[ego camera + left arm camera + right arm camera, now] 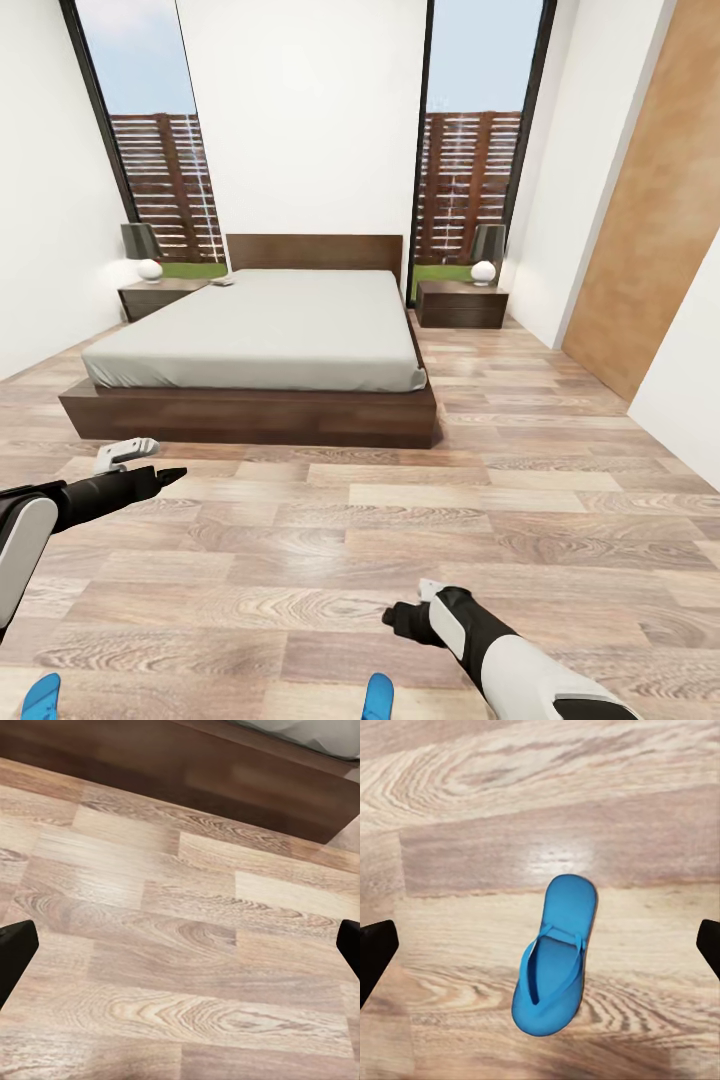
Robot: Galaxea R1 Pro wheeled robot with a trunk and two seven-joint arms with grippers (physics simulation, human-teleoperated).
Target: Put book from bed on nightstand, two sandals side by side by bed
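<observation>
Sandals first, since that's where it could go sideways; one blue sandal (553, 956) lies flat on the plank floor (330, 520) dead centre in the right wrist view, sole down, strap up, with the right gripper (405, 618) hanging over it, fingers spread wide apart and nothing between them; the other sandal (40, 697) pokes in at the lower left corner of the head view, well apart from the first (377, 695) at the bottom centre.

My worry: it's thin and flat, so the fingers could scrape the floor or just nudge it away instead of catching it; grabbing the strap looks fiddly too.

Left gripper (150, 465) sits at the left of the head view, fingers also apart and empty, looking at bare floor and the bed's (260, 330) dark base; swing it carelessly and it could clip that base.

Book (222, 283) looks like the small thing at the bed's far upper-left corner, near the left nightstand (160, 296); too small to be sure; long reach over the mattress could tip things.
</observation>
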